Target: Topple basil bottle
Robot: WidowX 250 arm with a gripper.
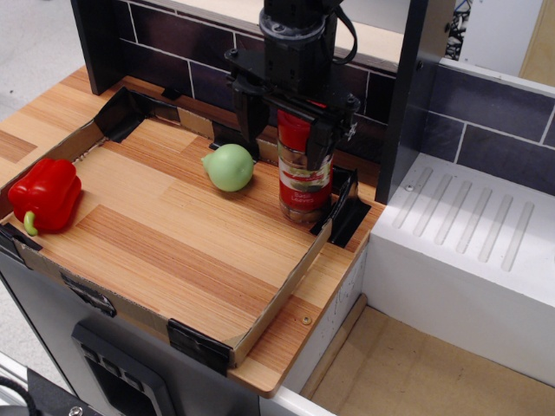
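Note:
The basil bottle stands upright at the tray's back right corner, with a red cap, a red label and brownish contents. My black gripper is in front of it, open, with one finger to the left of the cap and the other in front of its right part. The cap sits behind the right finger and is partly hidden by it. I cannot tell whether either finger touches the bottle.
A pale green onion lies just left of the bottle. A red bell pepper lies at the tray's left edge. The wooden tray has a low cardboard rim. A dark tiled wall and a black post stand behind, and a white ridged unit stands at the right.

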